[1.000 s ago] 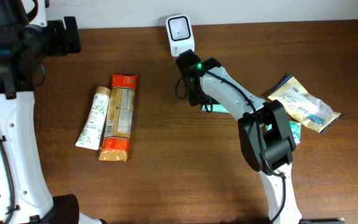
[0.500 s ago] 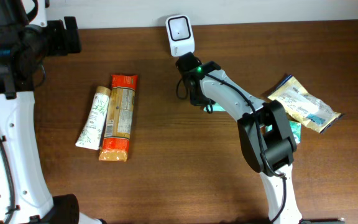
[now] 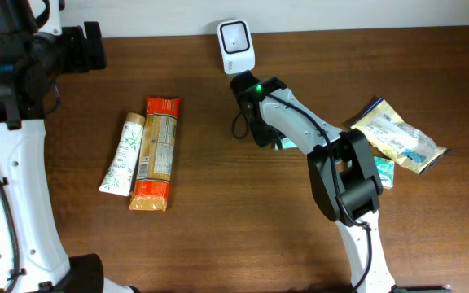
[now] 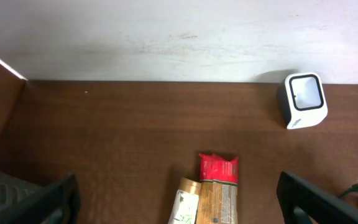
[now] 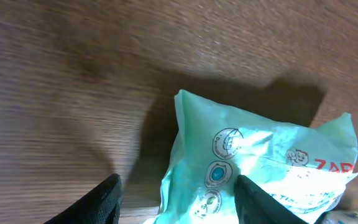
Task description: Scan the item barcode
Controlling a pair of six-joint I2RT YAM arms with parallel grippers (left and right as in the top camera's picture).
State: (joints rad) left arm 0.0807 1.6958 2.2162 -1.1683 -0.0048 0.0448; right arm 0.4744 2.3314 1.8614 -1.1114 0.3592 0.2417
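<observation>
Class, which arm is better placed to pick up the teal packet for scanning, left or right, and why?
Right. The right pincer hangs open just above the teal packet, close to the white scanner. The left pincer is parked far to the other side, well away from the packet.

A dark brown, wood-grained table [image 3: 218,236] fills most of the overhead frame. Along the top edge a plain white wall [image 4: 166,37], faintly scuffed, meets it. The light is even, shadows soft.
</observation>
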